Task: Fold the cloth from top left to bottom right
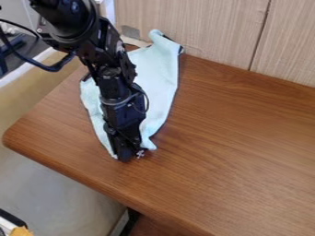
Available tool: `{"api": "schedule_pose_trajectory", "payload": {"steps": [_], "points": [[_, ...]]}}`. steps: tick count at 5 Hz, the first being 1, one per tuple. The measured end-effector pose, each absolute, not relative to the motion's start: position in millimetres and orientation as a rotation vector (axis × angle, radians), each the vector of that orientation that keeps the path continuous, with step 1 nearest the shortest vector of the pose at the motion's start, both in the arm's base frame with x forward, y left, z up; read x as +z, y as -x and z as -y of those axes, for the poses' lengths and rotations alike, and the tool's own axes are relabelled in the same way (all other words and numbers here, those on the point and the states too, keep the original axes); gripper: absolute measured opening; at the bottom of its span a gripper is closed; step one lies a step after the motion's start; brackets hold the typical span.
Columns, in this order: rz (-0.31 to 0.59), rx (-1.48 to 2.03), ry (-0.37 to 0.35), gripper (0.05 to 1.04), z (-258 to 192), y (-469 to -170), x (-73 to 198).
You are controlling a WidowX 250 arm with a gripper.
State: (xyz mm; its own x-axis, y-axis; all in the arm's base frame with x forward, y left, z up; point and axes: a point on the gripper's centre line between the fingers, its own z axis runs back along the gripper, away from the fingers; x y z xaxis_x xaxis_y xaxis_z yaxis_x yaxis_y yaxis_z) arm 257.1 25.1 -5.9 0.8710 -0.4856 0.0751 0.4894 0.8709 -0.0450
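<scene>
The gripper [131, 156] hangs low over the wooden table, left of the view's middle, at the near end of the cloth. The light blue cloth [161, 76] lies lengthwise from the wall at the back towards the table's front left edge, its far corner raised against the wall. Its near end narrows and shows on both sides of the gripper. The arm covers the cloth's middle, and whether any cloth is between the fingertips is hidden.
Wood-panelled wall [203, 27] runs along the back of the table [246, 147]. The table's rounded front left corner is beside the cloth. A black cable [52, 68] loops from the arm at the upper left.
</scene>
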Motion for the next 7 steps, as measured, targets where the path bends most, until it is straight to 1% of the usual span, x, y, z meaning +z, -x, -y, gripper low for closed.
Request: {"api": "schedule_pose_trajectory", "payload": {"steps": [1, 2, 3, 4, 5, 6, 7], "points": [[0.053, -0.516, 0.05, 0.115, -27.7, -258.2, -5.8], [0.017, -0.538, 0.043, 0.083, -30.3, -258.7, -2.2], [0.056, -0.563, 0.043, 0.083, -31.1, -270.7, 18.2], [0.087, -0.53, 0.04, 0.083, -47.4, -291.1, 42.8], [0.1, -0.481, 0.069, 0.083, -62.8, -320.2, 57.2], [0.113, -0.433, 0.104, 0.083, -78.5, -352.4, 60.2], [0.12, -0.393, 0.132, 0.083, -96.6, -387.1, 55.4]]}}
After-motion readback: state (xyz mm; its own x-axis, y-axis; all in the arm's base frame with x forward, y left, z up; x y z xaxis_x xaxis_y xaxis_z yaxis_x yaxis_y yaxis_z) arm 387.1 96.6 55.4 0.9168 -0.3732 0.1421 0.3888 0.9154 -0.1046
